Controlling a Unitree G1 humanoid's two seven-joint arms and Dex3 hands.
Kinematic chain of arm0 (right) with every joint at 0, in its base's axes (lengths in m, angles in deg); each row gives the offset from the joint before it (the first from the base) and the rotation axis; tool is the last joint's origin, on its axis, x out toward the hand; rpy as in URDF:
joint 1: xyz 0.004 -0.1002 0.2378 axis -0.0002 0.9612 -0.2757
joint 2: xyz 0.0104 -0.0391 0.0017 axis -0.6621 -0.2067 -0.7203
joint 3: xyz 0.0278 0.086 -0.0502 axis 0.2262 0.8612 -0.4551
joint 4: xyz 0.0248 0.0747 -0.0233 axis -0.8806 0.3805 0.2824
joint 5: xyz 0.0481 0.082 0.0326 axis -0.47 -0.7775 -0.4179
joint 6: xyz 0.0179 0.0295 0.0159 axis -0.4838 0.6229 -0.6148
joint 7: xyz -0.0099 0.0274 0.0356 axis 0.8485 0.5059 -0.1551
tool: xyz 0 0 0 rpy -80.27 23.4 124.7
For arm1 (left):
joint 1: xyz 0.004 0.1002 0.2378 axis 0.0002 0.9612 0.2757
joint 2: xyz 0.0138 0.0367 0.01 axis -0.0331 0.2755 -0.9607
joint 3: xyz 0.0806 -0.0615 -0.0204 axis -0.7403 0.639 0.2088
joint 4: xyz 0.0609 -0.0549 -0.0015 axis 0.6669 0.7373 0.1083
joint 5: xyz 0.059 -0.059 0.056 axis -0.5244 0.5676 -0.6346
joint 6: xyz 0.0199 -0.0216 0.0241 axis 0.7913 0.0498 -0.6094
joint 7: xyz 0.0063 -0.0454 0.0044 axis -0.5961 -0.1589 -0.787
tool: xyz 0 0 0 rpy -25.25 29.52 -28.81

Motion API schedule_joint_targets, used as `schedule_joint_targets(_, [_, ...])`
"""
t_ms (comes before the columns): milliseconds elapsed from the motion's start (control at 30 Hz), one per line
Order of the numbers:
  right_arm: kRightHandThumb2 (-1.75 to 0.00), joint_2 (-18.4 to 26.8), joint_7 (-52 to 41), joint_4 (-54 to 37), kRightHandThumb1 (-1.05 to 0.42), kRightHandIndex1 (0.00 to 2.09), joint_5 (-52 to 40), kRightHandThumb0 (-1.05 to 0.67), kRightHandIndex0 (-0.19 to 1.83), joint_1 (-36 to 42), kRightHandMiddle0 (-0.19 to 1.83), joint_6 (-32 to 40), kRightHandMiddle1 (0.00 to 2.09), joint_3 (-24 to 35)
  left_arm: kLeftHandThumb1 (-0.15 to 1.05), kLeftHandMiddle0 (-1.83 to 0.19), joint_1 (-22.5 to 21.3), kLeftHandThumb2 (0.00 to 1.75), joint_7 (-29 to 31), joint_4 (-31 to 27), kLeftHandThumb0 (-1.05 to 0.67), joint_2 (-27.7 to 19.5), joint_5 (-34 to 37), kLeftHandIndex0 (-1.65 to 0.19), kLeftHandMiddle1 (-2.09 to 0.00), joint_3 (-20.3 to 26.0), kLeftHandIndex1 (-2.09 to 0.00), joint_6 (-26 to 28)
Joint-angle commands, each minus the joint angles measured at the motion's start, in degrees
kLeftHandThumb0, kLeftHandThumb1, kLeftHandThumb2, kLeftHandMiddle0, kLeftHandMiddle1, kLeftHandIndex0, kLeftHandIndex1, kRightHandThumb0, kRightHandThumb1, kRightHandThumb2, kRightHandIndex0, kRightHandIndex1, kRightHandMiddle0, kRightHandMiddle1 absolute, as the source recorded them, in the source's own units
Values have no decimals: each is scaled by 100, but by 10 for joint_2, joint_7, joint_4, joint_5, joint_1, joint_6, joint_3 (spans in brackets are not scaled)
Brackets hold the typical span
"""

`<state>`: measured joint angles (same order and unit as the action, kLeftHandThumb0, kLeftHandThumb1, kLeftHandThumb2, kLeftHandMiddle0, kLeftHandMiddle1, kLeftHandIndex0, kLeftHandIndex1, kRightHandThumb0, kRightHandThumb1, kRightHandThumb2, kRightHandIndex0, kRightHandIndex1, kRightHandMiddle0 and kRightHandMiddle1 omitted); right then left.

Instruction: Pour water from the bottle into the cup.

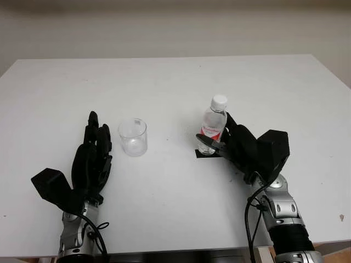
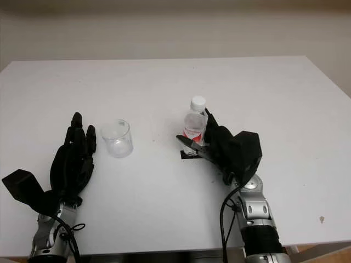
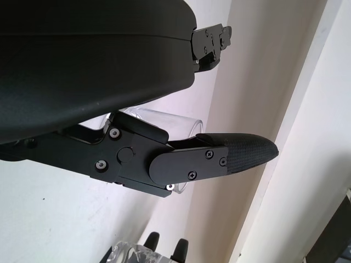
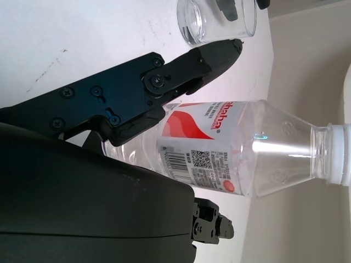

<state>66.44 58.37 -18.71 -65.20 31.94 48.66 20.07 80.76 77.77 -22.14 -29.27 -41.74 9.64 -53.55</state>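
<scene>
Now we have the right hand (image 1: 233,143) open at the capped bottle (image 1: 213,125); left hand (image 1: 94,156), holding nothing, beside the cup (image 1: 132,137). Next: lift, uncap.

Looks like a lab or test room. A plain white worktop (image 1: 164,76) stands against a bare, pale wall (image 1: 175,27).

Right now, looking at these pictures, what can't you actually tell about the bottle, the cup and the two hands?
- Grip: the right wrist view shows a finger across the bottle, but firm contact cannot be judged.
- Cup: mostly hidden in the left wrist view by the left hand, which is open beside it.
- Water level: cannot tell.
</scene>
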Motion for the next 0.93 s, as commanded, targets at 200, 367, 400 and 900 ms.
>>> schedule_joint_targets(200, [-6,-7,27,13,-91,0,2,-88,-19,21,-19,-42,0,6,105,19,21,49,2,24,-76,-1,3,19,-2,3,-2,10])
schedule_joint_targets(367, [-6,-23,35,18,-92,0,-7,-89,-19,29,-19,-45,0,6,105,19,20,50,-1,23,-76,-2,1,19,-3,3,-3,11])
schedule_joint_targets(400, [-6,-31,38,19,-92,0,-11,-89,-19,32,-19,-47,0,7,105,19,20,50,0,22,-76,-2,1,19,-3,2,-3,12])
schedule_joint_targets(900, [-6,-65,45,33,-94,0,-9,-94,-19,52,-19,-78,0,-10,105,19,21,49,-1,16,-75,0,5,19,-4,2,-3,13])
